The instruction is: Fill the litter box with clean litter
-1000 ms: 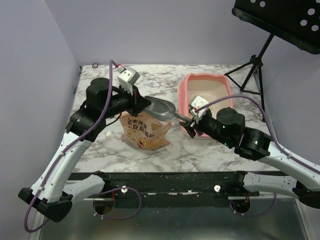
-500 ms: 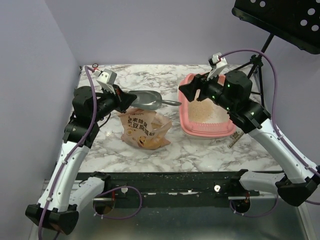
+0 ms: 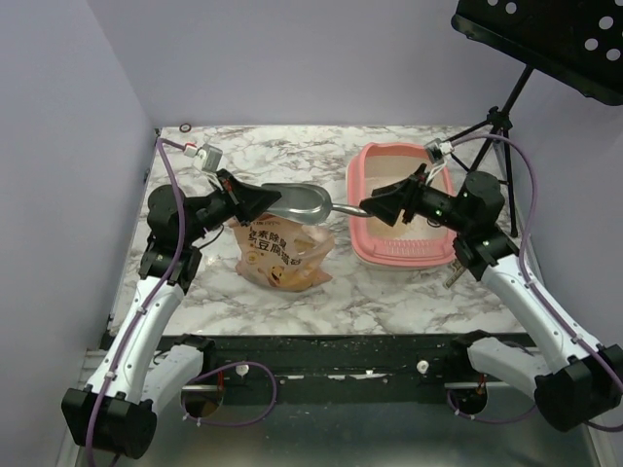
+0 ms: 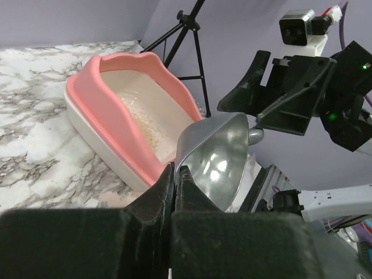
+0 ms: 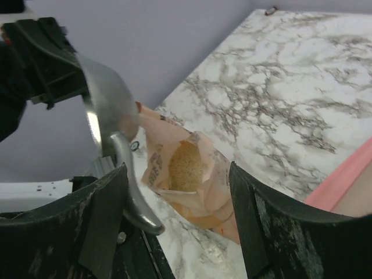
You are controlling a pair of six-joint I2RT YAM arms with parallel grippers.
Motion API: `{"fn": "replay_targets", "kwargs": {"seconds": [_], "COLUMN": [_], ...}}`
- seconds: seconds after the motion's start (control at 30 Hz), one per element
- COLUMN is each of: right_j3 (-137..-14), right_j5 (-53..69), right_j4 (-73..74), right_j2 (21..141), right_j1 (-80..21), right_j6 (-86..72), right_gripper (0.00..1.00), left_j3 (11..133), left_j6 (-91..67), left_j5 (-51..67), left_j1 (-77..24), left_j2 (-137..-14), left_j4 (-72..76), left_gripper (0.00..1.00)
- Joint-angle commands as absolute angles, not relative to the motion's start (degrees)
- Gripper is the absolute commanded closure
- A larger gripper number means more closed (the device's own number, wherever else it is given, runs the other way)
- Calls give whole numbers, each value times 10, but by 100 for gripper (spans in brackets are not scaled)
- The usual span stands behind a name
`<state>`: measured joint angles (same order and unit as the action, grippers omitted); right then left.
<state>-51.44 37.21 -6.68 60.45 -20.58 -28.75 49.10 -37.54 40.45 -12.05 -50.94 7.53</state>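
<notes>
The pink litter box (image 3: pixel 399 148) sits at the right of the table, with a thin layer of beige litter (image 4: pixel 148 128) inside. My left gripper (image 3: pixel 245 199) is shut on the rim of the grey metal scoop (image 3: pixel 297 201) and holds it above the orange bag (image 3: pixel 282 251). In the left wrist view my fingers (image 4: pixel 165 186) pinch the scoop's edge (image 4: pixel 218 157). My right gripper (image 3: pixel 370 207) is open at the end of the scoop's handle (image 5: pixel 131 192), which lies just inside its left finger (image 5: pixel 99 221). The open bag (image 5: pixel 203 186) shows litter (image 5: pixel 186 165) inside.
A black tripod (image 3: pixel 492 126) of a music stand stands behind the litter box at the back right. A small dark ring (image 3: pixel 185 127) lies at the table's back left corner. Purple walls close the left and back sides.
My right arm has come down from above the far end of the litter box to the scoop's handle. My left gripper has kept hold of the scoop and shifted it slightly right.
</notes>
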Motion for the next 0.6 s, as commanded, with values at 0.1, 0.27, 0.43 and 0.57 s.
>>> {"fn": "replay_targets", "kwargs": {"seconds": [0.1, 0.27, 0.43, 0.57], "right_j3": [-468, -448, -444, -445], "right_j5": [484, 498, 489, 499], "right_j4": [-239, -305, -322, -337], "right_j2": [570, 591, 606, 619], "right_j1": [-203, -203, -203, -204], "right_j6": [-392, -440, -453, -467], "right_gripper": [22, 22, 23, 23], "left_j3": [463, 458, 458, 452], "left_j6": [-425, -438, -446, -449], "left_j5": [422, 419, 426, 424], "left_j1": [-116, -116, -116, -116], "left_j2": [-504, -505, -505, -506], "left_j4": [177, 197, 208, 214], "left_gripper": [100, 100, 100, 100]}}
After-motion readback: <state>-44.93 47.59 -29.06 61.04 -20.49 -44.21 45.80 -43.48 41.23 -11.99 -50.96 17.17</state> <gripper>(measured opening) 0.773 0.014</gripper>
